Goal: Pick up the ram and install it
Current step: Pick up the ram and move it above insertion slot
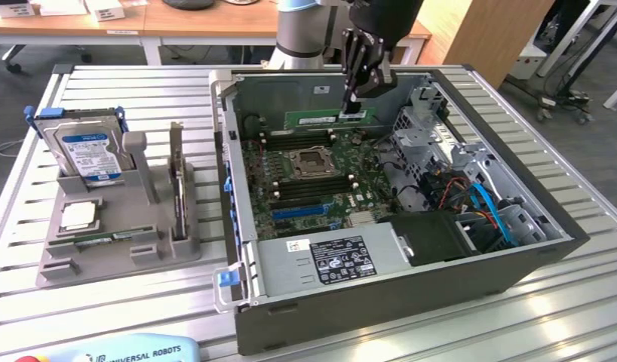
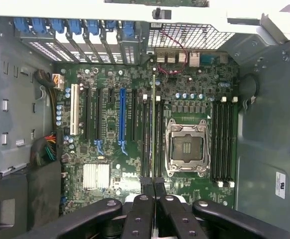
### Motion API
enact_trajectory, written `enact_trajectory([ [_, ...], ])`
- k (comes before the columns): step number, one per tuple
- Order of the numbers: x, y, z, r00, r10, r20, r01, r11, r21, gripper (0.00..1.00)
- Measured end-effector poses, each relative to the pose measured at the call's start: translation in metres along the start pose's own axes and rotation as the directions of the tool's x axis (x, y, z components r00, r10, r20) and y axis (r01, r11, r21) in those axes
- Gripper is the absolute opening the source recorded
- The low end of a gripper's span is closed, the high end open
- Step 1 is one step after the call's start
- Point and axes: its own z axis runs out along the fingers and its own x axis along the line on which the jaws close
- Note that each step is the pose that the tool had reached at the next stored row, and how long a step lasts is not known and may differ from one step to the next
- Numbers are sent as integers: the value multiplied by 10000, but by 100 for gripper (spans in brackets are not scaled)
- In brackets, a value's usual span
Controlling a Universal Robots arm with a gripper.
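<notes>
My fingers (image 2: 144,209) are pressed together on the ram (image 2: 153,134), which I see edge-on as a thin strip. It hangs over the motherboard (image 2: 110,149), between two black slots (image 2: 145,142) just beside the processor socket (image 2: 186,148).

Silver-grey arm (image 1: 291,36), black jointed hand (image 1: 354,99)

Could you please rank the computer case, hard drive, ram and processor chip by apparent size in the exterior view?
1. computer case
2. hard drive
3. ram and processor chip: similar area, ram farther away, so unranked.
</notes>
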Motion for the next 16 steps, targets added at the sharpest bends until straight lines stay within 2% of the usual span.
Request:
enact_trajectory([
  [7, 0, -8, 13, 10000, 5, 10, -5, 10000, 0, 11],
  [16, 1, -65, 42, 10000, 46, 12, -46, 10000, 1, 11],
])
